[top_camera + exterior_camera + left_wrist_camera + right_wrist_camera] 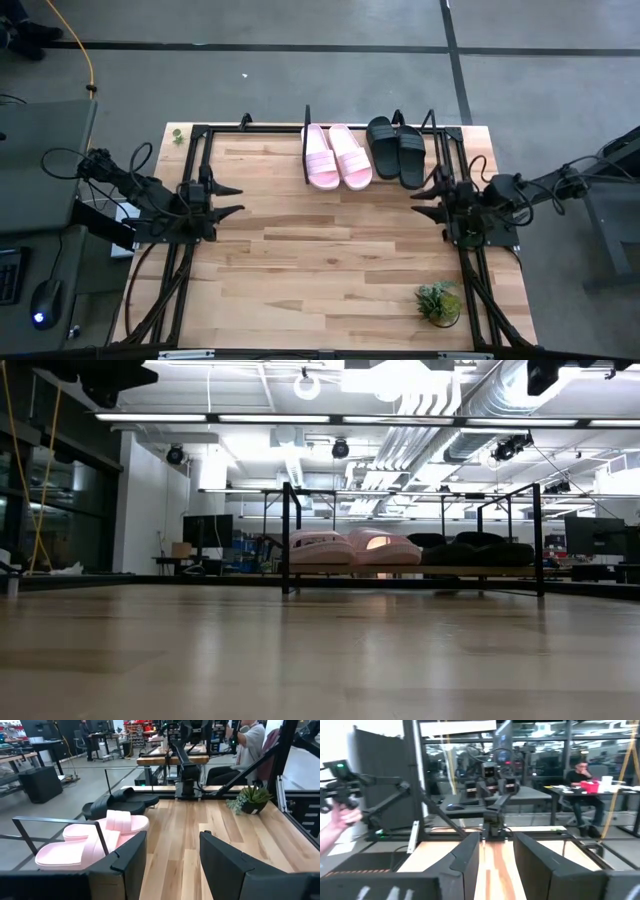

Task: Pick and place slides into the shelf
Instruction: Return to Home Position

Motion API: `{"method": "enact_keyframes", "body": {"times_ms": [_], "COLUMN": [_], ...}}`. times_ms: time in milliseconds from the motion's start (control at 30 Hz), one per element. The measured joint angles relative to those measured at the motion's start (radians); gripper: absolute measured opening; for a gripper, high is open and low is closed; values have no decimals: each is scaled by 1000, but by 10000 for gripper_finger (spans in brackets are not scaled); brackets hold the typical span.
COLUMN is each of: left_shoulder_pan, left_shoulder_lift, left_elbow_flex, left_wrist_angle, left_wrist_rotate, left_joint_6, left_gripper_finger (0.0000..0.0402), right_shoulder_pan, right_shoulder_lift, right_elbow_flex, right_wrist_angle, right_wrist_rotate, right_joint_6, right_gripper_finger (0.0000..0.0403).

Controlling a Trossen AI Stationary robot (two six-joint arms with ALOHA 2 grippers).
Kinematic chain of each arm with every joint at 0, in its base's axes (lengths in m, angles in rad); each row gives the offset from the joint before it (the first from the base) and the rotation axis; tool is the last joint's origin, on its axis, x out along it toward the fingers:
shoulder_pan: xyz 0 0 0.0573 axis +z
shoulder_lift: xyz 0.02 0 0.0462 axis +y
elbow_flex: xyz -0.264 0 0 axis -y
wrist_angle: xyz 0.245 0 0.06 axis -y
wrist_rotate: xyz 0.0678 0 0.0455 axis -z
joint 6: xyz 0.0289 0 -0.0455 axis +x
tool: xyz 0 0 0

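Note:
Two pale pink slides [337,156] and two black slides [396,149] lie side by side, soles down, on the shelf [307,125] at the table's far edge. The low view shows the pink slides [350,547] and black slides [470,548] between the shelf's black uprights [287,538]. In the left wrist view the pink slides [95,842] and black slides [117,802] sit behind a thin rod. My left gripper [232,199] is open at the table's left side. My right gripper [423,199] is open at the right side. Both hold nothing.
A small potted plant [438,302] stands near the table's near right corner, also seen as a plant [250,800] in the left wrist view. A black frame [190,180] edges the table. People sit at desks [580,775] beyond the table; a hand [340,822] shows at left.

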Motion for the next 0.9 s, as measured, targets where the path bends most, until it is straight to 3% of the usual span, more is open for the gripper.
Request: {"method": "enact_keyframes", "body": {"times_ms": [300,567,900], "left_shoulder_pan": [0,0,0], "left_shoulder_lift": [-3,-7,-129], "left_elbow_flex": [0,-18,-116], "left_wrist_angle": [-21,-5,95], "left_wrist_rotate": [-1,-2,-54], "left_joint_6": [-22,-27,5], "left_gripper_finger": [168,168,168], "right_shoulder_pan": [-19,-19,-19], "right_shoulder_lift": [-36,-64,-135], "right_elbow_flex": [-90,-214,-269], "right_wrist_angle": [47,237,293], "right_wrist_rotate": [-15,-34,-64], "right_joint_6": [40,16,-10], "right_gripper_finger": [113,113,113]}}
